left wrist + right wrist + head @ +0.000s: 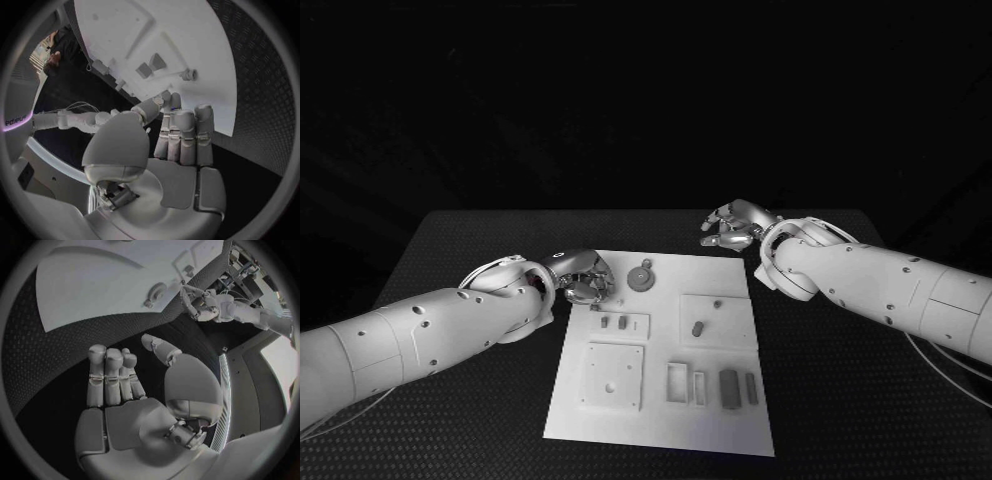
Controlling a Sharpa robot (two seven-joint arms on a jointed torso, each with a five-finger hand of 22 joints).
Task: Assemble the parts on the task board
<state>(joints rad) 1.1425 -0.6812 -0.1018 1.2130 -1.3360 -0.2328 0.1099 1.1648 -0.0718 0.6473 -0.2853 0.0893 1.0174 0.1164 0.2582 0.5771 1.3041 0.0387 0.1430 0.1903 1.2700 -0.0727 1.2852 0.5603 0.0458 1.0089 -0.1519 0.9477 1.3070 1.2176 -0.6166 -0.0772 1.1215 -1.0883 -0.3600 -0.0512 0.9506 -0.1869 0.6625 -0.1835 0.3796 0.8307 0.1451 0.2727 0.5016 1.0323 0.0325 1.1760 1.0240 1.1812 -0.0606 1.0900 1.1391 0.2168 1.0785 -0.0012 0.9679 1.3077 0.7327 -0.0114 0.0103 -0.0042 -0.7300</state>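
The white task board (pixel 721 272) lies in the middle of the table. On it are a round grey disc (pixel 640 277) near the far edge, small grey pieces (pixel 698 328) in the middle and upright grey bars (pixel 728 388) near the front. My left hand (pixel 581 281) hovers at the board's far left corner, beside the disc, and holds nothing. Its fingers (pixel 181 135) curl down over the board's edge (pixel 137 30). My right hand (pixel 733 225) is over the black table just past the far right corner, empty, its fingers (pixel 109 375) partly curled. The right wrist view shows the disc (pixel 156 292) on the board (pixel 94 285).
Black textured table (pixel 848 400) surrounds the board on all sides. Raised square blocks and slotted recesses (pixel 615 375) take up the board's near half. My left hand (pixel 209 305) appears beyond the board in the right wrist view.
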